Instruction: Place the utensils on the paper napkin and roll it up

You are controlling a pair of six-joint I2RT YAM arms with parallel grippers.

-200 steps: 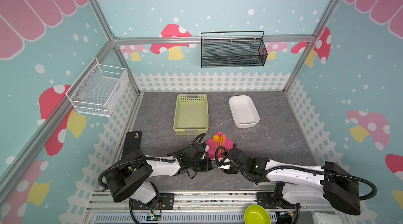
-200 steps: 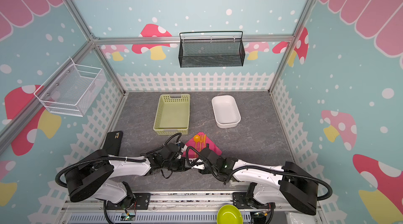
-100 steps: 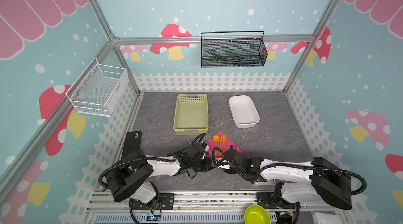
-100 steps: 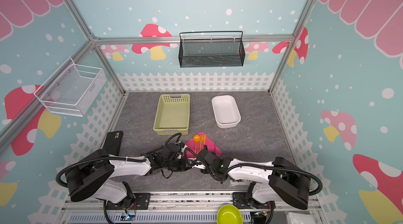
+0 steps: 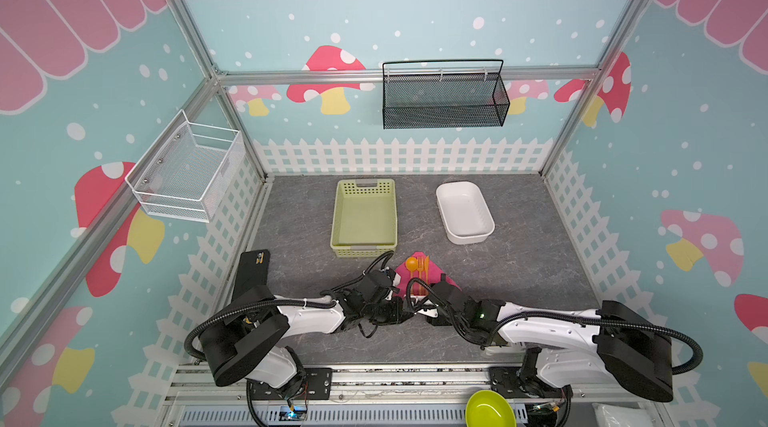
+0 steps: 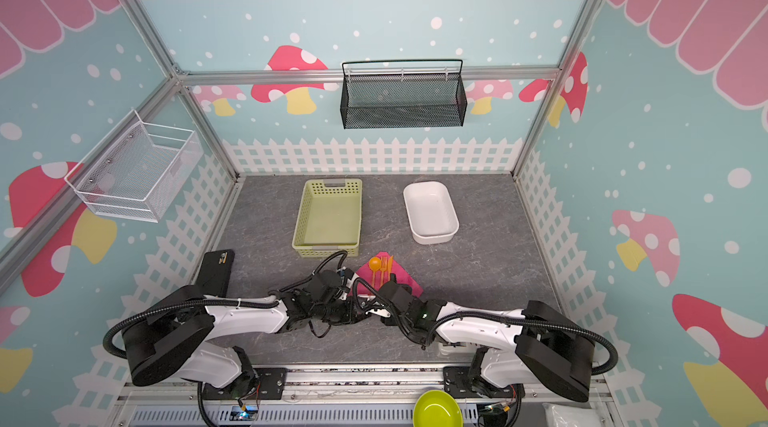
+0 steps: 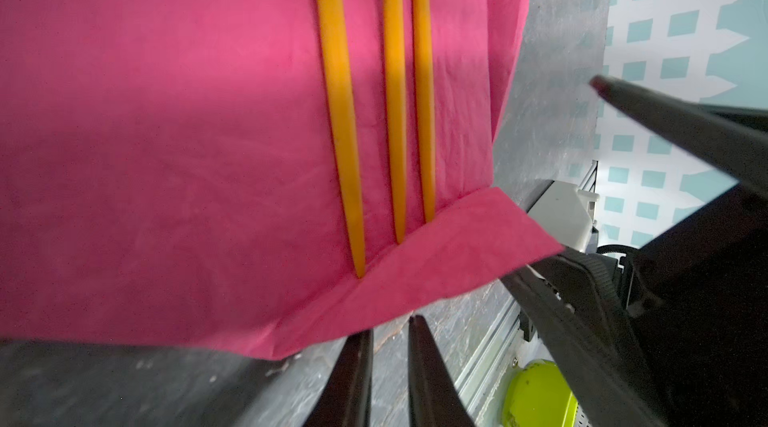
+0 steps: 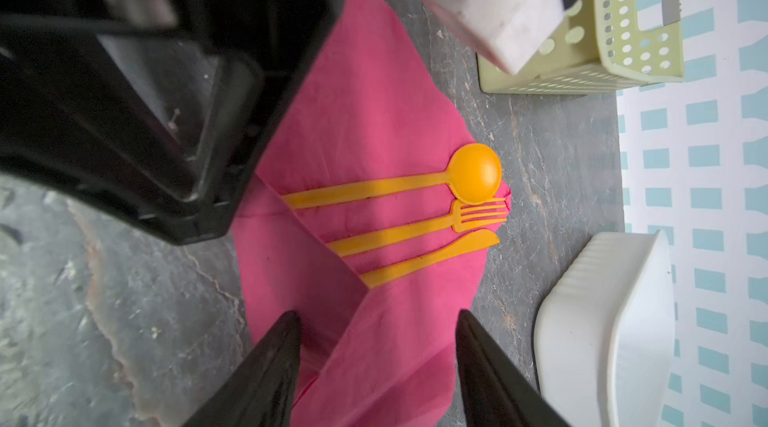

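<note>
Utensils [image 8: 399, 233] — parallel on paper napkin [image 8: 374, 121]

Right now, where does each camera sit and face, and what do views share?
Top views: high in front, looking down and back over the table; left arm, right arm whole.
Left wrist: low, looking down on napkin and utensils, handles only; left gripper and the right arm's fingers show.
Right wrist: facing back past utensils to basket and tub; right gripper and left arm's end show.
Shared: both wrists see the napkin corner folded over handles.
</note>
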